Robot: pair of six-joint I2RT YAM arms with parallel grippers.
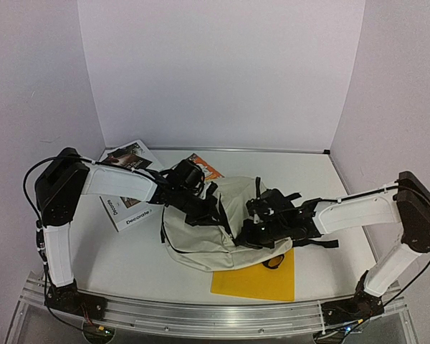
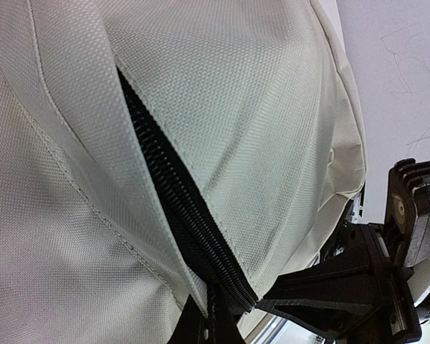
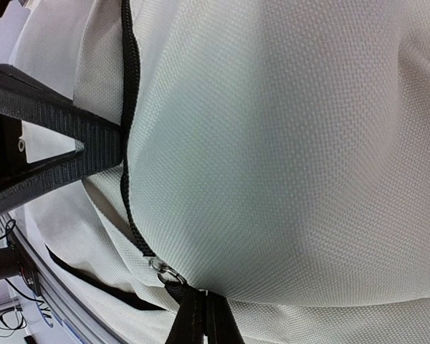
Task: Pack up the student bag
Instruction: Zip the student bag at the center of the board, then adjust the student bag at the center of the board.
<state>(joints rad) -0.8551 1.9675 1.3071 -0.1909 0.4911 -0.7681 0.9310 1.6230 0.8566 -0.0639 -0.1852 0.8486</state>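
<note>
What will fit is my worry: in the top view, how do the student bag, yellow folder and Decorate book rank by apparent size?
Largest: student bag. Then yellow folder and Decorate book, unranked: the bag hides part of one, the left arm part of the other.

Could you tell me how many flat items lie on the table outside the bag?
3: a Decorate book left of the student bag, under the left arm; an orange book behind the bag; a yellow folder in front. Others may be hidden beneath.
</note>
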